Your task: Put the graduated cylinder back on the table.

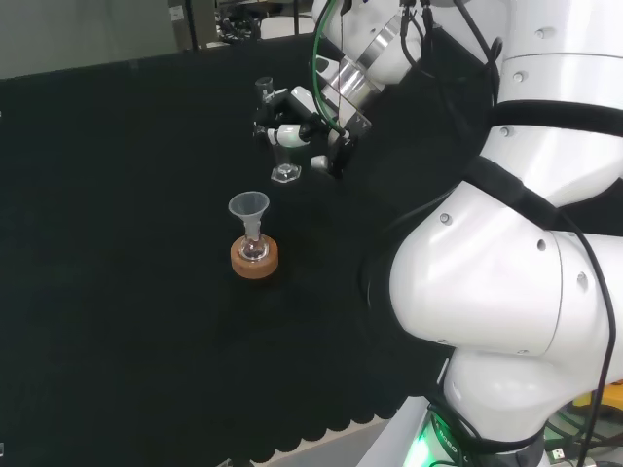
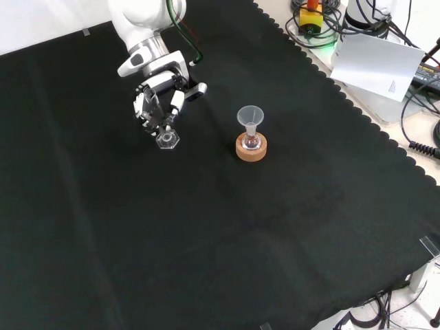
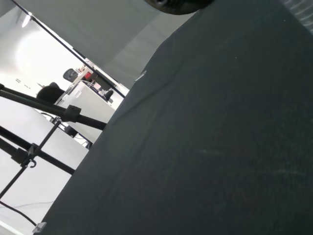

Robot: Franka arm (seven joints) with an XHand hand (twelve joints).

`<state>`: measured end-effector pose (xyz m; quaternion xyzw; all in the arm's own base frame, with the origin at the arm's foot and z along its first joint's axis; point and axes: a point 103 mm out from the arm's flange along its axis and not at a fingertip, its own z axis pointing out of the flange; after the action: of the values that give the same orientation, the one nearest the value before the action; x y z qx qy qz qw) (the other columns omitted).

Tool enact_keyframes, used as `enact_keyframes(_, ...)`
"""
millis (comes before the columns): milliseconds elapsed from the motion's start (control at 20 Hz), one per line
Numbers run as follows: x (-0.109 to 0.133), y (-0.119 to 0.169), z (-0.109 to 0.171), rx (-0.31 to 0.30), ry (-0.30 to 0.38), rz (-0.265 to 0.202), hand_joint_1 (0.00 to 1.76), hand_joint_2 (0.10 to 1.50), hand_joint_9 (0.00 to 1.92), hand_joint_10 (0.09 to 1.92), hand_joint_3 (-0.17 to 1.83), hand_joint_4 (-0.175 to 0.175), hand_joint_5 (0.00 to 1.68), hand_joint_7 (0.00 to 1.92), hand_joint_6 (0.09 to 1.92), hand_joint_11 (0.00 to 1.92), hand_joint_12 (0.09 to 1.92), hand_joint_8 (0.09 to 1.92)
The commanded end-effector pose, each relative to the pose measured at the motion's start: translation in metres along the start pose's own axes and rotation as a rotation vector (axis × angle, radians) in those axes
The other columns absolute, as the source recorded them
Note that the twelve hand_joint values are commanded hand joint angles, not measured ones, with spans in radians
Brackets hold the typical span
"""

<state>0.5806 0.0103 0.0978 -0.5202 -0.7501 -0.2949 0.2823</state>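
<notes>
A clear graduated cylinder [image 1: 275, 136] with a hexagonal foot [image 1: 285, 174] stands upright in the head view, its foot at or just above the black cloth. My hand [image 1: 292, 117] is curled round its tube from the right. In the front view the hand [image 2: 158, 103] comes down from the top left and the cylinder's foot [image 2: 167, 140] shows just below its fingers, close to the cloth. I cannot tell whether the foot touches the cloth.
A small flask with a clear funnel [image 1: 249, 208] in its neck sits on a cork ring [image 1: 255, 258], near the cylinder; in the front view the cork ring [image 2: 251, 147] lies to the hand's right. The cloth's scalloped edge [image 2: 357, 113] runs along the right.
</notes>
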Motion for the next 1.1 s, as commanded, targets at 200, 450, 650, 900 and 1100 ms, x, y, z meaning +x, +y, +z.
enact_keyframes(200,-0.016,0.007,0.008,-0.021,0.073,-0.002,1.25,1.14,1.37,0.09,0.0,-0.175,0.92,0.94,1.1,1.19,0.76,1.09)
enact_keyframes(450,-0.019,0.007,0.007,-0.019,0.089,-0.002,1.24,1.15,1.35,0.09,0.0,-0.175,0.91,0.92,1.12,1.17,0.77,1.11)
enact_keyframes(650,-0.021,0.006,0.007,-0.014,0.088,0.0,1.21,1.15,1.34,0.09,0.0,-0.175,0.91,0.91,1.11,1.15,0.8,1.01)
enact_keyframes(900,-0.018,-0.002,0.01,0.005,0.08,-0.003,1.15,1.13,1.31,0.09,-0.01,-0.162,0.96,0.92,1.04,1.16,0.83,0.65)
enact_keyframes(1100,-0.018,-0.006,0.009,0.04,0.066,-0.006,1.11,1.1,1.27,0.09,-0.01,-0.043,1.01,0.86,0.95,1.08,0.89,0.61)
